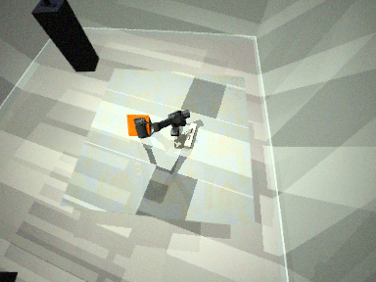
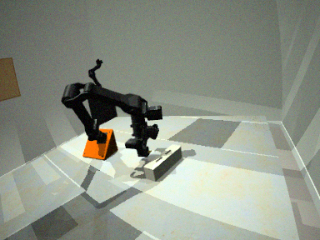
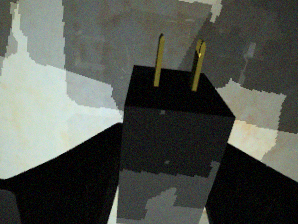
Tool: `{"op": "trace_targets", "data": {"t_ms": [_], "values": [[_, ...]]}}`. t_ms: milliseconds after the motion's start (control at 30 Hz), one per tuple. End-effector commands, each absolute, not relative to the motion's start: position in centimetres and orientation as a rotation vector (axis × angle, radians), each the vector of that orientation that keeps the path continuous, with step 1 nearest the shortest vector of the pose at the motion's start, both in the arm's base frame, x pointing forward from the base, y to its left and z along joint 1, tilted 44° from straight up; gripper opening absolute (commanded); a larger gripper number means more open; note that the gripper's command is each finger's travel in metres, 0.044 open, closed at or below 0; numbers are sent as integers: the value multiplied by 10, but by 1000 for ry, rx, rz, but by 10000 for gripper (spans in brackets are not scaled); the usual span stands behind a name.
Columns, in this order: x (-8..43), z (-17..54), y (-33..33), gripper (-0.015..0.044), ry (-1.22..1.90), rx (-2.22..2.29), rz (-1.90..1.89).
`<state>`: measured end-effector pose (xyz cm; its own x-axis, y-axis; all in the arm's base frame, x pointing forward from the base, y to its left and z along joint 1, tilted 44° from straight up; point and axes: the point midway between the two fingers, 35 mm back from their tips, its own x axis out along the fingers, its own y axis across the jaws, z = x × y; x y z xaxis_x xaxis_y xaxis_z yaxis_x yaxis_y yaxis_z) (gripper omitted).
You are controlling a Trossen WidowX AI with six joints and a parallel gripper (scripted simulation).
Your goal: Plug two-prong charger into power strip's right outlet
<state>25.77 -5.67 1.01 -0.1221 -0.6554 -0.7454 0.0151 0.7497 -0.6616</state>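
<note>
So we've got the black two-prong charger (image 3: 172, 142) clamped in our gripper (image 3: 161, 136) (image 2: 143, 154), fingers partly open around its sides, brass prongs exposed. It's just beside the pale power strip (image 1: 192, 135) (image 2: 167, 160), which lies on a pale, patchy surface (image 1: 220, 157) (image 2: 233, 187) striped with shadows. Behind our arm's orange base (image 1: 131, 128) (image 2: 92, 151) there's a dark column (image 1: 69, 39) (image 2: 102, 112), then plain grey walls (image 1: 323, 88) (image 2: 200, 54), plus a brown panel (image 2: 8, 79) off at one side.

Kind of place: not determinable. A pale patterned surface (image 1: 220, 162) (image 2: 225, 179), outlined by a thin bright line, is seen, with plain grey walls (image 1: 323, 98) (image 2: 200, 54) behind. A black pillar (image 1: 69, 39) is noted at upper left, a brown panel (image 2: 8, 79) at left.
</note>
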Motion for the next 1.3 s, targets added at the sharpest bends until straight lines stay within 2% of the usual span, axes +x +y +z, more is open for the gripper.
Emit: {"op": "trace_targets", "data": {"t_ms": [0, 567, 1267], "values": [[258, 15, -64, 0, 1577, -488, -660], [251, 31, -96, 0, 1496, -347, -813], [272, 38, -105, 0, 1485, -332, -829]]}}
